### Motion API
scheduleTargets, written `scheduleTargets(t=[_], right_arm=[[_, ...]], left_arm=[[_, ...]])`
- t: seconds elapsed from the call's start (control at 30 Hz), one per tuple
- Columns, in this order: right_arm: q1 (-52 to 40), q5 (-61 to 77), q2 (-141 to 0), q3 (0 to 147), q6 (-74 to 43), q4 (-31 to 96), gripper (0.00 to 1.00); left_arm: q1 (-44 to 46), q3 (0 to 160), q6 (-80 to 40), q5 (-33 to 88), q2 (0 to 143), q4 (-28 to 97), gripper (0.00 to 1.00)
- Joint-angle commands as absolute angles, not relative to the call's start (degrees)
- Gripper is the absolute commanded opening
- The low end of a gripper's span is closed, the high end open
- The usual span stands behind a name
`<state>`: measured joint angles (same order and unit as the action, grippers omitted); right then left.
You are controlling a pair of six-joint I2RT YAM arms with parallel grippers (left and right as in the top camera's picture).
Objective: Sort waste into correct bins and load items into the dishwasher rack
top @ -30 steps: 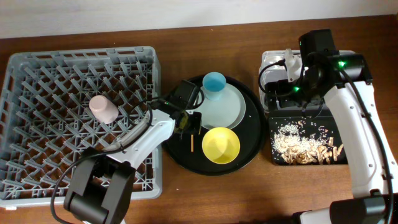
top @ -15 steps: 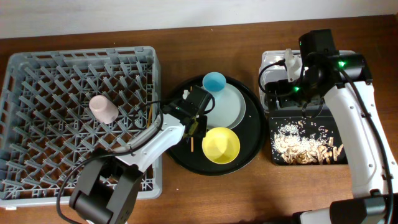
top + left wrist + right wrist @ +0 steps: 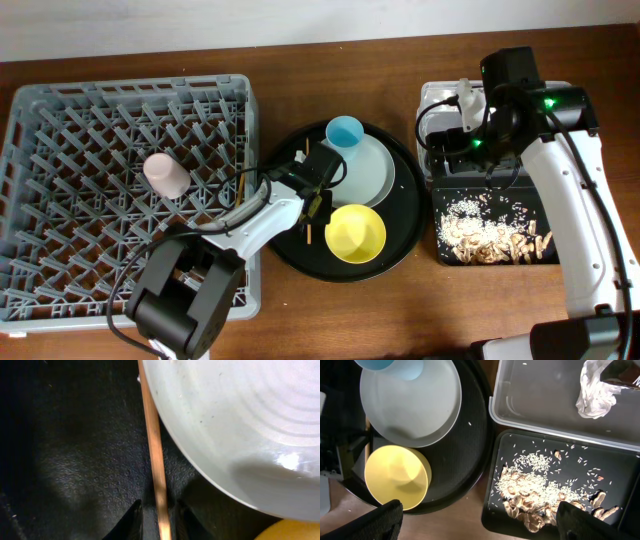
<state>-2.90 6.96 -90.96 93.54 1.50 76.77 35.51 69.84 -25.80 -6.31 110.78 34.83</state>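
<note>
Left gripper (image 3: pixel 159 512) astride chopstick (image 3: pixel 154 445) hard against plate (image 3: pixel 240 425) rim

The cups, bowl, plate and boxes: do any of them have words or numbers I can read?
None: no word, number or sign is readable in any view. The blue cup, pink cup, yellow bowl, plate, grey rack, clear tub and black tray all look plain.
</note>
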Motion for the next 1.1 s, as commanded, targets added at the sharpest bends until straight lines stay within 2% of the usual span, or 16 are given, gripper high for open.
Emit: scheduleTargets(t=[0.0, 0.13, 0.33, 0.67, 1.07], right_arm=[[-3.36, 7.46, -90.41, 93.93, 1.28, 76.95, 0.99], [-3.36, 7.46, -90.41, 93.93, 1.28, 76.95, 0.99], [-3.36, 7.46, -90.41, 93.93, 1.28, 76.95, 0.99], [-3.36, 7.46, -90.41, 93.93, 1.28, 76.95, 0.99], [-3.36, 7.46, -90.41, 93.93, 1.28, 76.95, 0.99]], left_arm=[[35.46, 69.36, -26.35, -7.16, 113.75, 34.5, 0.16], [35.46, 69.45, -26.35, -7.62, 114.5, 34.5, 0.01], [35.46, 74.72, -27.42, -11.18, 111.7, 36.95, 0.01], [33.87, 89.73, -27.35, -19.81, 101.51, 52.27, 0.01], [18.98, 88.27, -19.18, -12.6, 99.39, 64.58, 0.0]])
